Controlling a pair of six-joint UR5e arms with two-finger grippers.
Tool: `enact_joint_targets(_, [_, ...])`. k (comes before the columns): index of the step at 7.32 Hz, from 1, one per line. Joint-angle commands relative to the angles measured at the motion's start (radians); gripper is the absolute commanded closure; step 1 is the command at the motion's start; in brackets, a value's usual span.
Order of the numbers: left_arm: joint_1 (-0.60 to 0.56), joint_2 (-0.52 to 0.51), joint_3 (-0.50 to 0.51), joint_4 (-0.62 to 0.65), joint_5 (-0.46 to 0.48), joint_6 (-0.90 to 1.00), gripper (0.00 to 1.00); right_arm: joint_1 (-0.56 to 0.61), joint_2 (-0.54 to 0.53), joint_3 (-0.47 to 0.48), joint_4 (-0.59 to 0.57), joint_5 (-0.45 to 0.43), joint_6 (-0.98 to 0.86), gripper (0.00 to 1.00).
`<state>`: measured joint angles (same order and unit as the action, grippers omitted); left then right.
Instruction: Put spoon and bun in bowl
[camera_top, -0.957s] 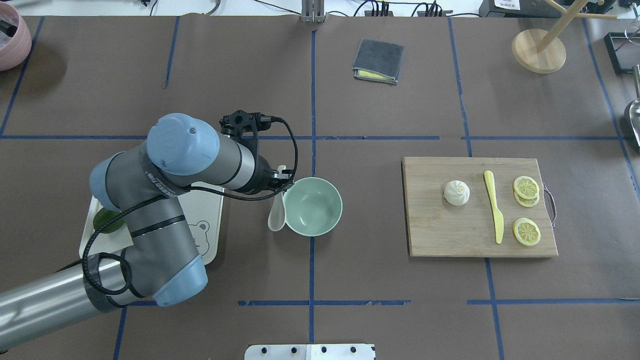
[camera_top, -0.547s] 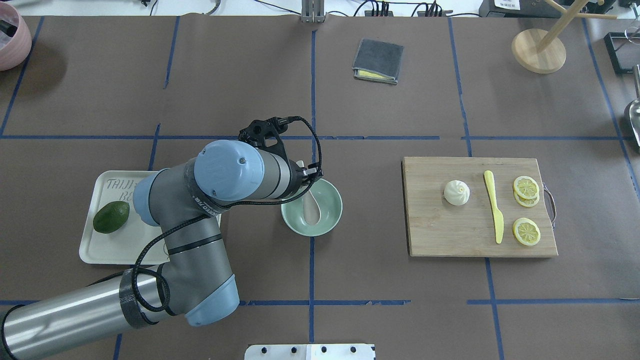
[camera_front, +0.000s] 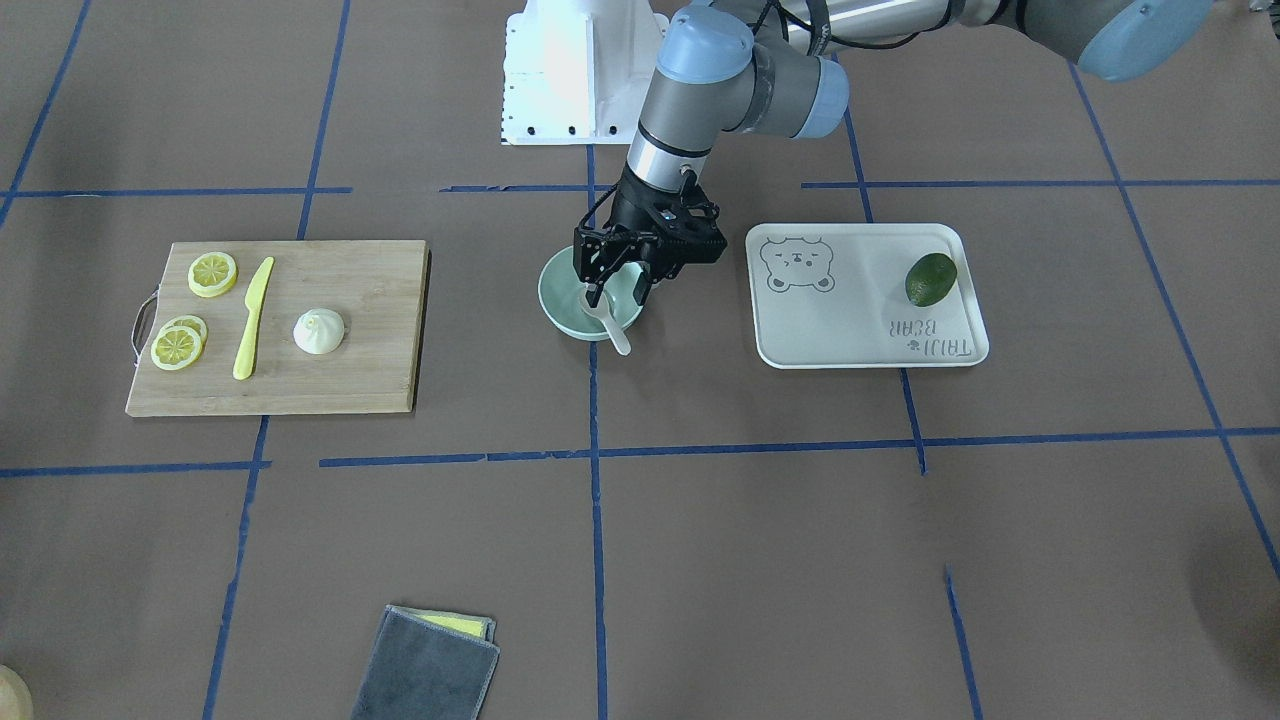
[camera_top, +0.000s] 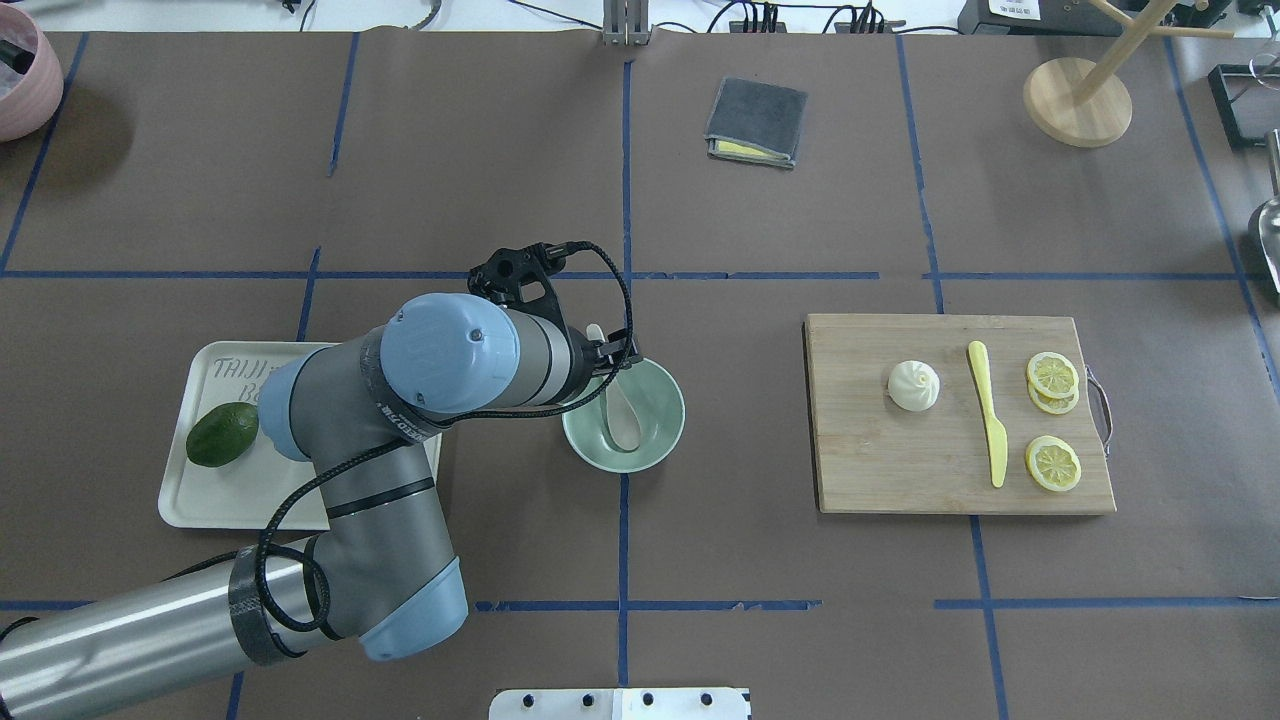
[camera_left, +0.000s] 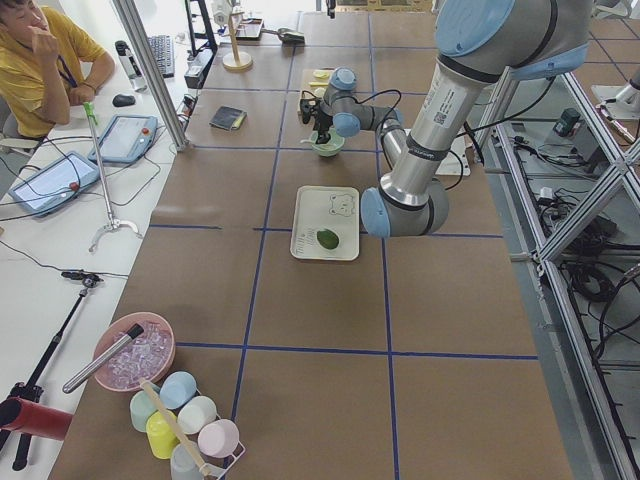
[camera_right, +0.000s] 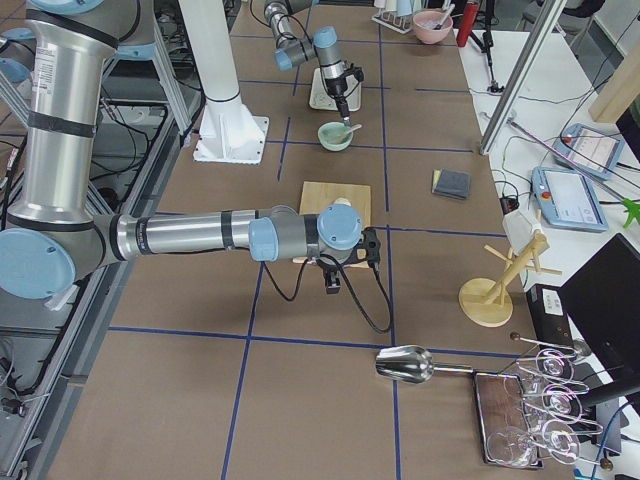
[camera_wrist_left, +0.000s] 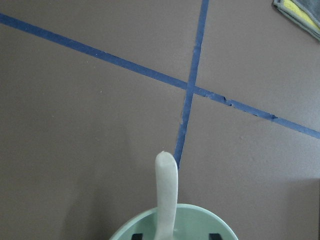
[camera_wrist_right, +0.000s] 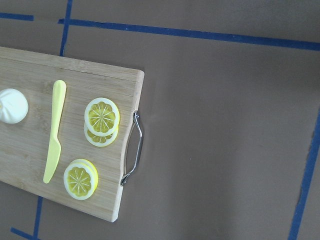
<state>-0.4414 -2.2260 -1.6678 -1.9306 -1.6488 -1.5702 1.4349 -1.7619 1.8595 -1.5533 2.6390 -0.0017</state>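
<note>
Spoon (camera_top: 622, 418): scoop down inside bowl (camera_top: 676, 415), handle leaning out over the rim on the side away from the robot. Bowl: near mid-tabletop, about halfway between the left and right edges.

Left pincer (camera_front: 615, 292): just above bowl, jaws wide apart, straddling the handle without touching it; nothing held.

Bun (camera_top: 913, 385): not yet in bowl; upright on board (camera_top: 870, 470) toward the right edge, knife (camera_top: 987, 410) near it, lemon slices (camera_top: 1052, 375) beyond.

Right pincer (camera_right: 340, 268): above the board; open or closed, impossible to tell from the available views.

Judged stage: spoon placed, bun pending.

Hazards from here:
- Slanted withdrawal of left pincer: jaw catching the overhanging handle, levering spoon out or tipping bowl. Lift straight up.
- Carrying bun over before left arm clears: arm collision above bowl.
- Excess squeeze on bun, probably soft and round: squashing or rolling away.
- Wide approach: jaw nudging knife.
- Release over the handle: spoon flipped out. Aim beside the scoop.
</note>
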Motion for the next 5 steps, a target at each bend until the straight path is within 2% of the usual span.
enact_joint_targets(1, [-0.011,0.058,-0.08,0.004,-0.011,0.162,0.31,-0.011,0.004,0.001,0.028,0.015,0.002,0.0])
enact_joint_targets(2, [-0.038,0.169,-0.198,0.004,-0.044,0.287,0.32,-0.049,0.021,0.006,0.056,0.013,0.12,0.01])
enact_joint_targets(3, [-0.096,0.227,-0.234,0.004,-0.13,0.388,0.32,-0.118,0.053,0.009,0.147,0.004,0.313,0.01])
enact_joint_targets(4, [-0.159,0.29,-0.256,-0.001,-0.211,0.483,0.31,-0.202,0.056,0.007,0.335,-0.043,0.511,0.01])
enact_joint_targets(5, [-0.218,0.36,-0.298,-0.001,-0.274,0.586,0.31,-0.309,0.074,0.007,0.502,-0.147,0.742,0.0])
